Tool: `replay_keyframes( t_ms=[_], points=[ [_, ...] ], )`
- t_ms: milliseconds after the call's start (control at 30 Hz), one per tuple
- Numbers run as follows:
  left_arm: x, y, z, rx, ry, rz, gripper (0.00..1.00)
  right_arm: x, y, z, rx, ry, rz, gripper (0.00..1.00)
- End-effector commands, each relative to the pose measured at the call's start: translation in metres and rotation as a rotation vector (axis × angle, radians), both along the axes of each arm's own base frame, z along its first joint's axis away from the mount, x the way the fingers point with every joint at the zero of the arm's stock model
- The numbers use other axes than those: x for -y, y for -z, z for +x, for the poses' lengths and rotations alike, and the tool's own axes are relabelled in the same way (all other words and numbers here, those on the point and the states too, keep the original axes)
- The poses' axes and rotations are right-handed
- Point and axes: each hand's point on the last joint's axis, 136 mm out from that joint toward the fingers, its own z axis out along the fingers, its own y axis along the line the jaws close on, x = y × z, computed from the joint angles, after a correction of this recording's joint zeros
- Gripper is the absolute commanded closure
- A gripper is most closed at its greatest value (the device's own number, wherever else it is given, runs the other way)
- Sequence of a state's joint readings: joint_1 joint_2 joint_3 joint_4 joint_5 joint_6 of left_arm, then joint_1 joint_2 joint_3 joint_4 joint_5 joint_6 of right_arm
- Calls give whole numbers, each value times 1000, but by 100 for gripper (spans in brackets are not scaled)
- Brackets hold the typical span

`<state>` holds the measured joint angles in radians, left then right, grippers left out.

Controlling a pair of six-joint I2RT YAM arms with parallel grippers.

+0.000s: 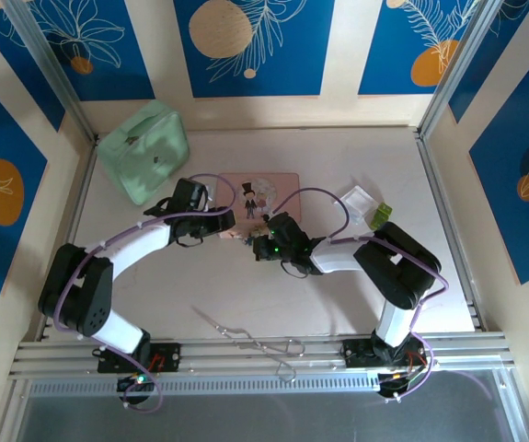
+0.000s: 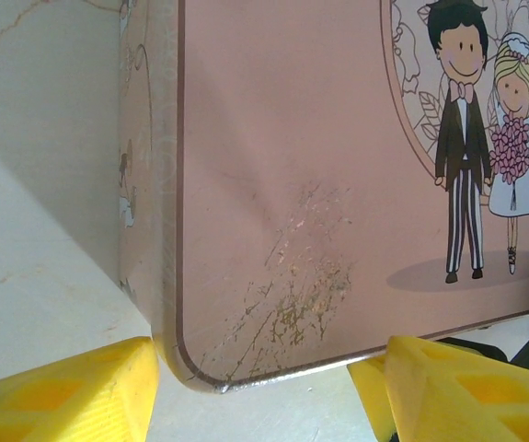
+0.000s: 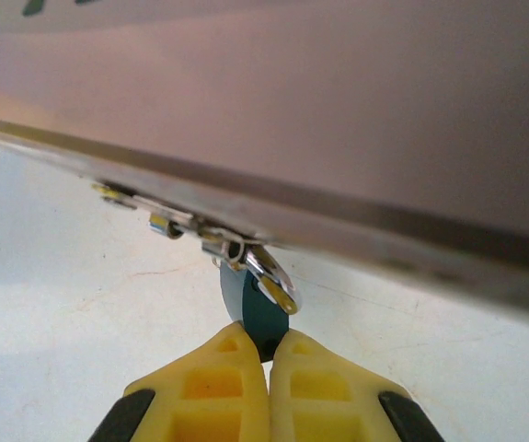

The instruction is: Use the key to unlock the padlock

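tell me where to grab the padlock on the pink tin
Take the padlock by its flat teal part, pinching the broad faces, coming from outside the edge of the tin. It juts out thin there; the right gripper is shut on it so.

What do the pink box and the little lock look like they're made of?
The pink box: probably painted sheet metal, satin; scratches near the corner show through the paint. The lock: shiny silvery metal, glinting; its teal tab looks matte, maybe plastic.
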<state>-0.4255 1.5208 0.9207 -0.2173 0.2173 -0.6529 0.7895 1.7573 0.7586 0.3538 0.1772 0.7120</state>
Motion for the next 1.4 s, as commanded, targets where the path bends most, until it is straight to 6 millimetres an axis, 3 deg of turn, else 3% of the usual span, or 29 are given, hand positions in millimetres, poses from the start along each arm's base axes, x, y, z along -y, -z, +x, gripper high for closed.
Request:
replay_keyframes(
  t_ms=[0, 500, 600, 733, 900, 1367],
  points=[
    [0, 4, 0, -3, 8, -8, 34, 6, 14, -13, -54, 2, -30, 100],
    [3, 7, -1, -12, 13, -26, 37, 11, 12, -8, -52, 37, -12, 95],
    [3, 8, 0, -11, 8, -31, 37, 11, 12, -6, -47, 54, -10, 87],
    [4, 8, 0, -14, 9, -38, 38, 10, 12, -2, -40, 73, -5, 63],
    [4, 8, -1, -14, 14, -29, 38, 12, 12, 7, -23, 94, 16, 48],
    [5, 1, 1, -8, 16, -37, 38, 8, 20, 22, 12, 84, -4, 47]
  ],
)
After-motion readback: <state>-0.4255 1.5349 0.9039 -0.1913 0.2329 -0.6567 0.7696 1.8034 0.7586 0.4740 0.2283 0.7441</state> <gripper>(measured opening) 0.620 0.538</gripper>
